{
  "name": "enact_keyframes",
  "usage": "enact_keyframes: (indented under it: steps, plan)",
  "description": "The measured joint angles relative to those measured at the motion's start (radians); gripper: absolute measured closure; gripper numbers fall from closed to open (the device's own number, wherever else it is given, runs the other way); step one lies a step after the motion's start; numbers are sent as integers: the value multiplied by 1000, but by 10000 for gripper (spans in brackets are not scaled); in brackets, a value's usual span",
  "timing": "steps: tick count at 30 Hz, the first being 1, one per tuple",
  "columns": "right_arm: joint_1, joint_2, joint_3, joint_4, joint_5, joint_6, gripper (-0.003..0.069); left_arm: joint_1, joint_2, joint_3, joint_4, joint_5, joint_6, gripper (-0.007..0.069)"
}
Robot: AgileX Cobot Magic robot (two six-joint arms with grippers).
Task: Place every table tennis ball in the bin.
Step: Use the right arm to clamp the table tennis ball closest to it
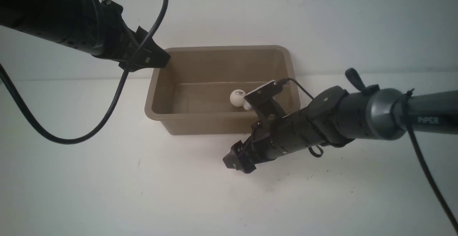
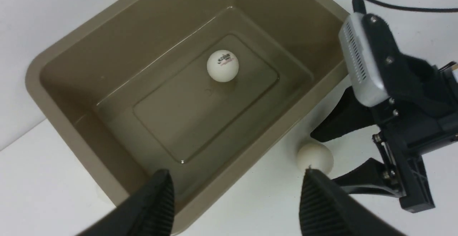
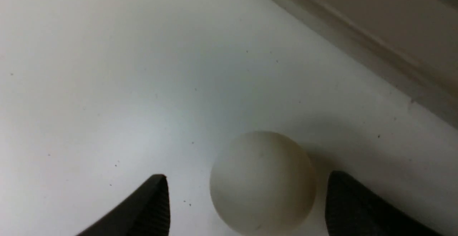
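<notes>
The right claw (image 3: 247, 177) sits low on the desk (image 1: 107, 193), jaws apart astride a table tennis ball (image 3: 263, 182) just beside the bin (image 2: 53, 96) — placed, I judge, to close on it — while the left claw (image 2: 236, 173) hangs apart and empty over the bin, where a logo-printed ball (image 2: 222, 65) rests.

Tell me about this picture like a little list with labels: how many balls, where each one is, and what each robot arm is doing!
balls seen: two
logo ball: lying on the floor of the bin
plain ball: on the table, just outside the bin's wall
right end effector: open, down by the table, one finger on each side of the plain ball, not closed on it
left end effector: open and empty, up above the bin
left to do: the plain ball is not in the bin yet
</notes>
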Motion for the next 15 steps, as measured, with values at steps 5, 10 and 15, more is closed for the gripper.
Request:
enact_keyframes:
  steps: [5, 10, 15]
  plan:
    - [0, 10, -4, 8, -1, -12, 157, 0, 0, 0, -2, 0, 0, 198]
    - [1, 10, -33, 11, 3, -24, 345, 0, 0, 0, -10, 0, 1, 198]
    - [1, 10, -51, 11, 43, -26, 337, 0, 0, 0, -15, 0, 6, 198]
